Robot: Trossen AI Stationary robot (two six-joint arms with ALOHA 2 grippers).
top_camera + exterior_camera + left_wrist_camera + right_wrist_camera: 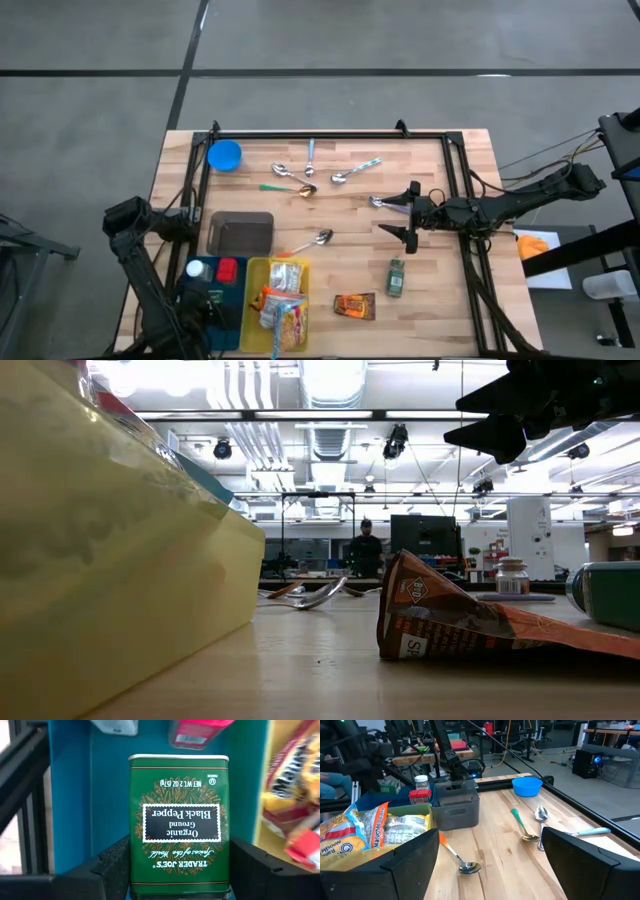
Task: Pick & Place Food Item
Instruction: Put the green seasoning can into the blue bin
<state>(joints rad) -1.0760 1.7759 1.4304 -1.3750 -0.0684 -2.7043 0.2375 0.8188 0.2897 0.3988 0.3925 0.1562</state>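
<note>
The left pincer (177, 870) grips a green rectangular tin of black pepper (179, 822) inside the blue bin (212, 298), which also holds a white-capped jar (197, 269) and a red-lidded one (227, 269). Beside it, the yellow bin (254, 310) carries crinkly snack packets (284, 305). A grey tray (241, 233) and a round blue bowl (225, 155) sit on the wooden surface (440, 300). Six spoons lie scattered. An orange-brown foil packet (355, 306) and a small green tin (397, 278) lie loose. The right pincer (409, 216) hovers wide open.
</note>
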